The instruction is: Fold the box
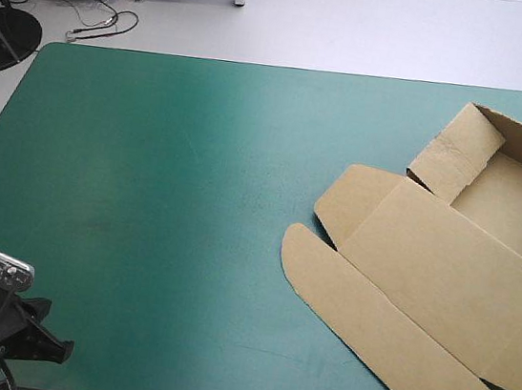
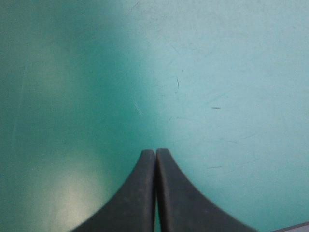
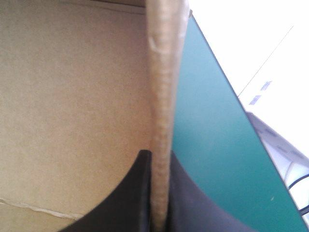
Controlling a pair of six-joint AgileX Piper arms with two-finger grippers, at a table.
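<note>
Currently the box sits on the right half of the teal-green cover, with tray walls raised at the far right corner and the lid and long flap lying flat toward the near edge. Up close, the right gripper is clamped on a standing board edge, sheet between its black fingers. Meanwhile the left gripper is closed, tips touching, over bare cover at the near-left corner.

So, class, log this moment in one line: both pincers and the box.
left pincer: shut, over bare teal-green cover | right pincer: shut on box edge | box: walls partly raised, lid flat
</note>
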